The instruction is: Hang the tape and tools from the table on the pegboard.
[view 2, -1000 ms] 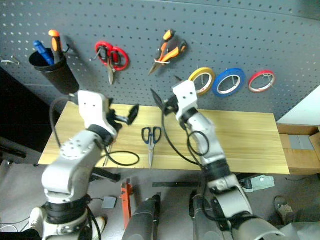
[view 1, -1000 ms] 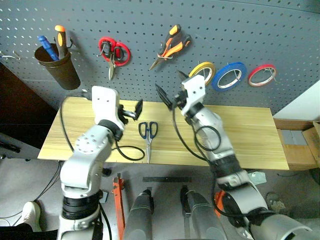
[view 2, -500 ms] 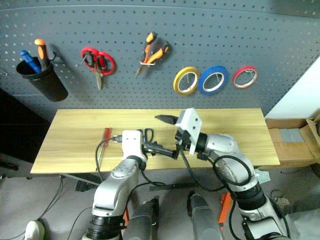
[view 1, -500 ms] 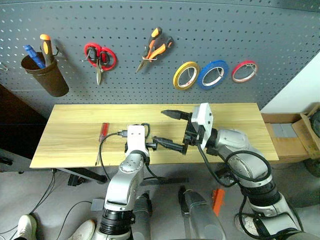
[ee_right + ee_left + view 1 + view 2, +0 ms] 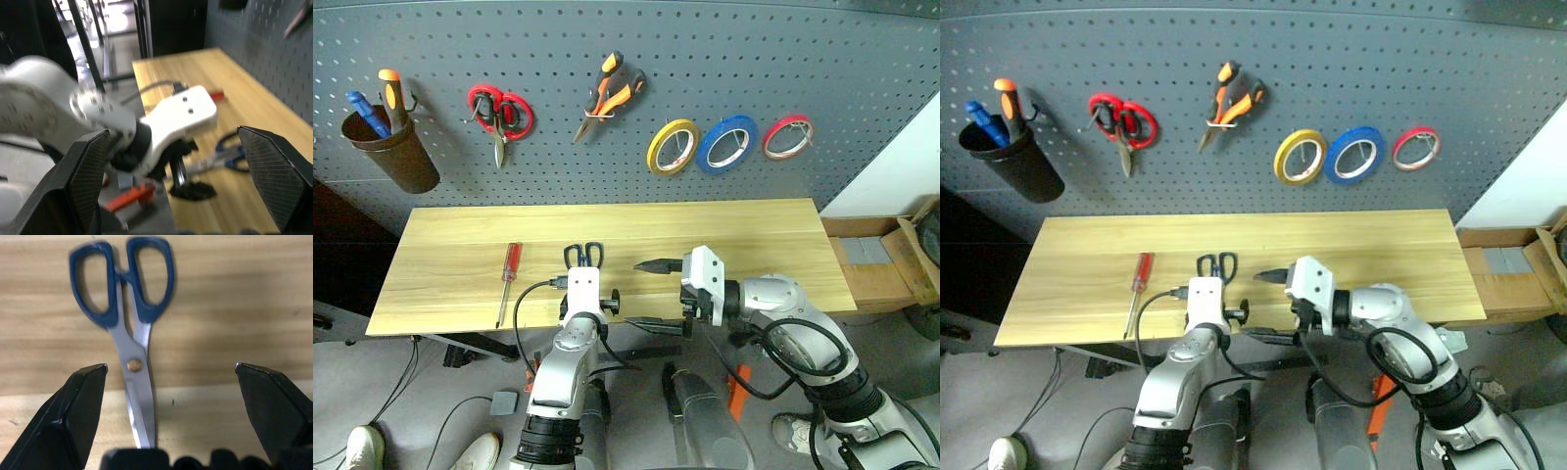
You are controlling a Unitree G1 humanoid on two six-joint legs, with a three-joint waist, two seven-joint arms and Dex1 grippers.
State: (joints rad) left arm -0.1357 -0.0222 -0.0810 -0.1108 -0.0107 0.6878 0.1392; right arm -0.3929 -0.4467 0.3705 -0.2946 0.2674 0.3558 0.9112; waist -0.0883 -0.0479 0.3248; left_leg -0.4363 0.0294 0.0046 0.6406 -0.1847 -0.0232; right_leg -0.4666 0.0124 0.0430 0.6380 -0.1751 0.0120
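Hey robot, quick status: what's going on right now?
Both grippers open, empty. Left gripper lined up on blue scissors; screwdriver also on table. Nothing blocking.

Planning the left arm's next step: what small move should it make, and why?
Probably ease the left end effector forward and close on the blue-handled scissors. It is open, the blades lie between its fingers, and the scissors lie on the table, unhung.

No text, label or number can be read anywhere.
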